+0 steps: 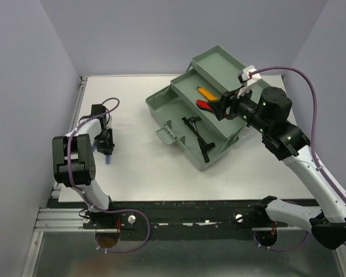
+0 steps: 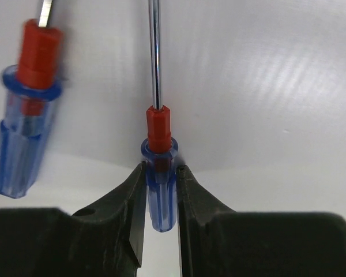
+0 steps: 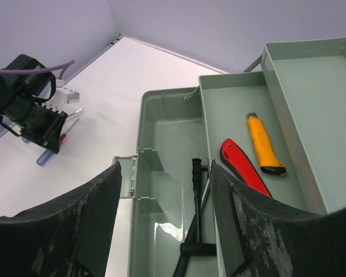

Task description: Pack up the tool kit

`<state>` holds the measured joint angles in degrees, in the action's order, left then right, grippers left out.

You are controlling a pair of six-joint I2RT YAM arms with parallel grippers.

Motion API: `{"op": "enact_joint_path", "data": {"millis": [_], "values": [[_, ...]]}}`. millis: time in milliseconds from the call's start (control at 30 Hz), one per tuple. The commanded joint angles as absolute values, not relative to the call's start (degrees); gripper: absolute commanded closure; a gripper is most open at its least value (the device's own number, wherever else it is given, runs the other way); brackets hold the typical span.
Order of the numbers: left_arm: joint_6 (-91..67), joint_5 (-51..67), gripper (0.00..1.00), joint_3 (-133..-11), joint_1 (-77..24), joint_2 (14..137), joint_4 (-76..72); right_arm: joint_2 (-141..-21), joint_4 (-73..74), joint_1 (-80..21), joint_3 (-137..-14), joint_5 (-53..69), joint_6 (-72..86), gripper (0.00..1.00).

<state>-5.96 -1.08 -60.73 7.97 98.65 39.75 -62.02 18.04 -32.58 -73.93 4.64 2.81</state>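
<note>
On the white worktop (image 1: 132, 161), the left fingers (image 2: 124, 202) pinch a blue transparent plastic screwdriver (image 2: 160, 173); the right fingers (image 3: 81, 213) hang wide apart, empty, over the open sage-green plastic toolbox (image 1: 164, 109) at far right

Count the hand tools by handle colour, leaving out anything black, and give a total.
Blue screwdrivers: 2
Yellow knife: 1
Red tool: 1
Total: 4

Clamped screwdriver (image 2: 160, 173) and loose screwdriver (image 2: 24, 115) run off the top edge; tips apparently unseen.
</note>
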Motion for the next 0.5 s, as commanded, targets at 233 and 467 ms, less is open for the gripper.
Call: {"op": "enact_joint_path", "data": {"millis": [233, 467], "values": [[-7.2, 1.56, 1.0, -58.98, -3.42, 87.03, 39.91, -61.26, 18.63, -32.7, -70.67, 4.31, 7.72, 0.29], [-11.51, 15.53, 1.0, -55.91, -8.17, 71.3, 33.94, -61.35, 14.51, -32.7, -65.31, 8.25, 17.56, 0.21]]}}
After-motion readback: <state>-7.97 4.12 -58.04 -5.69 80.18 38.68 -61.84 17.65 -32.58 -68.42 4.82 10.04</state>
